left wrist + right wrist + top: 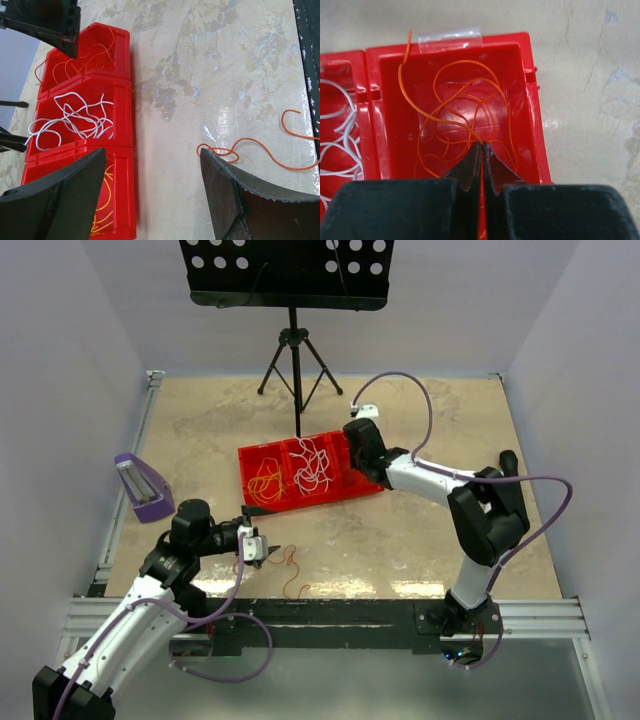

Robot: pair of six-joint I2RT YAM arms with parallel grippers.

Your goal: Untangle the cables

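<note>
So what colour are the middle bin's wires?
The wires in the middle bin are white, clearest in the left wrist view.

No writing, label, brand name, number or sign can be read in any of the views. The clear tab (450,39) on the far rim of the red bin (536,105) carries nothing legible, and the purple object (143,486) at the worktop's left edge shows no readable marking.
</note>
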